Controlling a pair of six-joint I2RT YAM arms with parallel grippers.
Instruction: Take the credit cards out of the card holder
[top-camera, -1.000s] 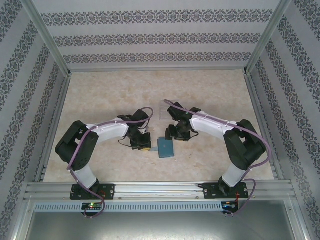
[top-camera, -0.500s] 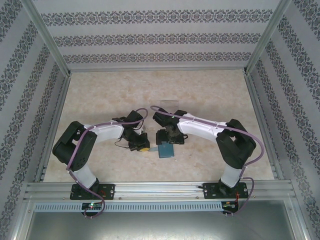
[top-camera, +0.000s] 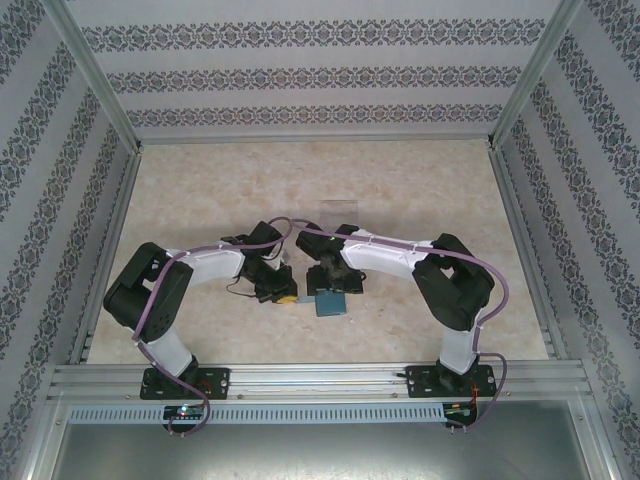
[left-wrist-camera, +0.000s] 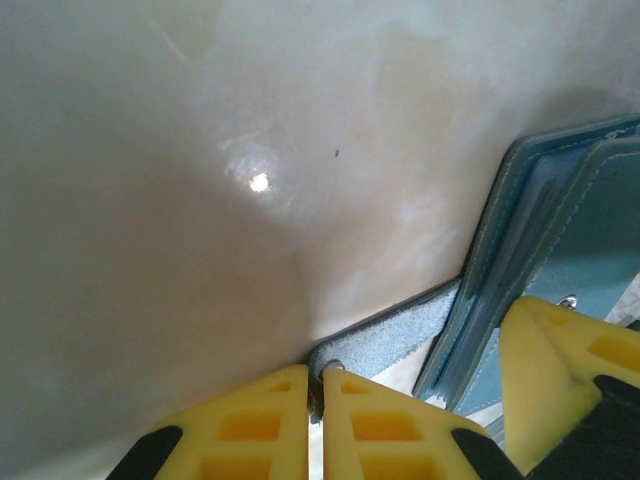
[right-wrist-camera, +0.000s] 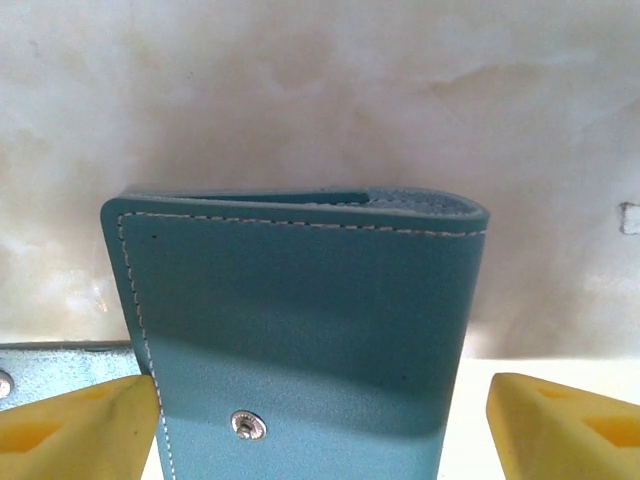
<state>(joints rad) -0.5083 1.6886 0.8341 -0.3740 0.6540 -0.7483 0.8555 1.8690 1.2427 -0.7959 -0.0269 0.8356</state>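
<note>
Right arm (top-camera: 390, 255) nearer, card holder (right-wrist-camera: 300, 340) between jaws

A teal leather folding wallet (right-wrist-camera: 300, 320) blocks the jaws of our right gripper (right-wrist-camera: 322, 405); beyond them, bare marbled tabletop (right-wrist-camera: 300, 90) lies open.

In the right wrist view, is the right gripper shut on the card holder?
No: the right gripper is open, and one yellow finger stands clear of the card holder, with a gap between them.

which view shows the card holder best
The right wrist view: the card holder sits large, with stitching and snap clear. The left wrist view catches one edge; the top view shows a small teal patch.
</note>
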